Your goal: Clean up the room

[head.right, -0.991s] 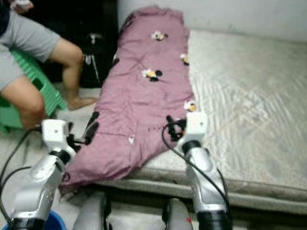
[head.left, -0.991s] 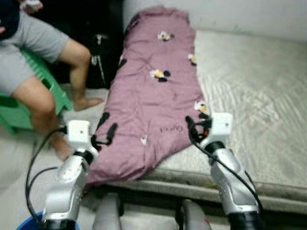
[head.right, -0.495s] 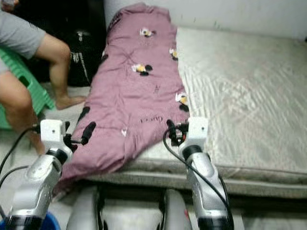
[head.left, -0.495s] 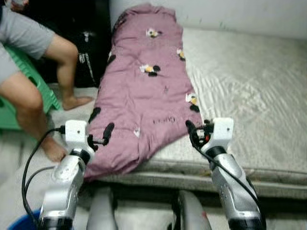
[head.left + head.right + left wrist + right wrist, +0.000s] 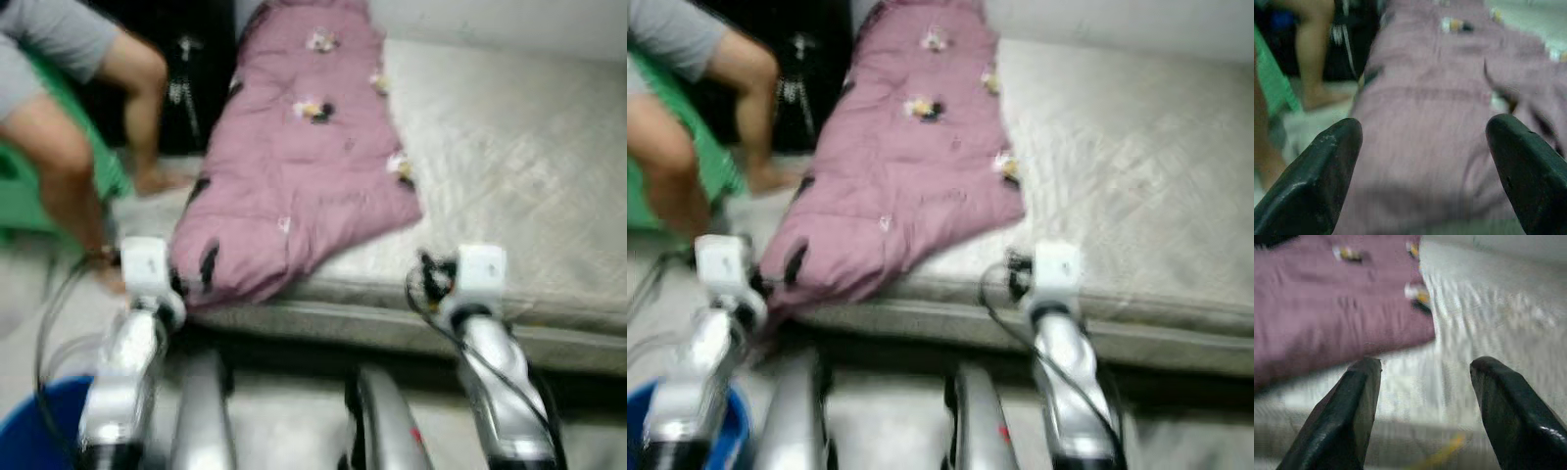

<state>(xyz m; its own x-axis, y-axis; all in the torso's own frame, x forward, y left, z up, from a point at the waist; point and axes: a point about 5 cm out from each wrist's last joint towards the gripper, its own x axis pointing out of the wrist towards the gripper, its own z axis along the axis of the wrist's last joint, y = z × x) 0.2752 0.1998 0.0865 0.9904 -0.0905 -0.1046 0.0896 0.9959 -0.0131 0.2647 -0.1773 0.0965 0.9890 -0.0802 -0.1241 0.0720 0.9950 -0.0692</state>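
Note:
A mauve quilt [image 5: 304, 166] with small cartoon character prints lies along the left side of a pale mattress [image 5: 519, 166], and its near end droops over the mattress edge. My left gripper [image 5: 193, 276] is open at that drooping near-left end, and the left wrist view shows quilt [image 5: 1425, 112] between its fingers [image 5: 1322, 171]. My right gripper [image 5: 431, 279] is open over the mattress's front edge, right of the quilt's corner. In the right wrist view, bare mattress [image 5: 1488, 308] lies ahead between its fingers [image 5: 1347, 411]. The pictures are blurred.
A person [image 5: 69, 127] sits on a green stool [image 5: 24, 196] at the left, bare feet on the floor by the quilt. A black bag [image 5: 191, 78] stands against the wall behind. A blue bucket [image 5: 39, 421] is at my lower left.
The whole view has shifted and blurred, so the camera moved. Both grippers now sit closer to the mattress's front edge; the right one is off the quilt's corner.

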